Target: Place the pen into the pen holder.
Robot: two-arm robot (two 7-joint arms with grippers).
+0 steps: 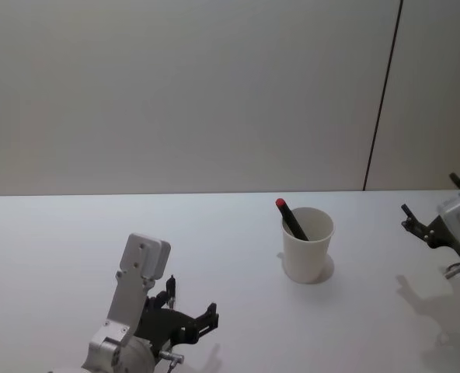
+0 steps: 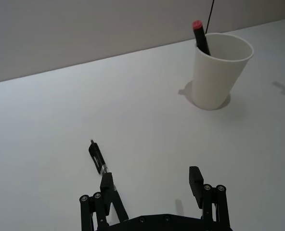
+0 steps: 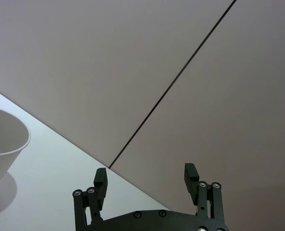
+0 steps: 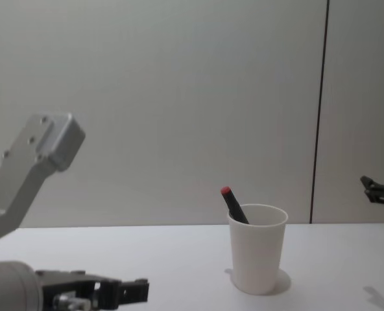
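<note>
Pen (image 1: 293, 221), black with a red tip, leans toward eleven o'clock inside the white pen holder (image 1: 308, 252) on the desk (image 1: 59, 249), but another black pen still lies by the left gripper, so the task looks unfinished. The left gripper (image 2: 151, 178) at the holder's seven o'clock and the right gripper (image 3: 146, 172) at three o'clock both have fingers spread wide, empty.

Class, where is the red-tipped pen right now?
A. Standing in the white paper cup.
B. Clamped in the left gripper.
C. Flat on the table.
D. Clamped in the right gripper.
A: the red-tipped pen leans inside the white paper cup, its tip above the rim.
</note>
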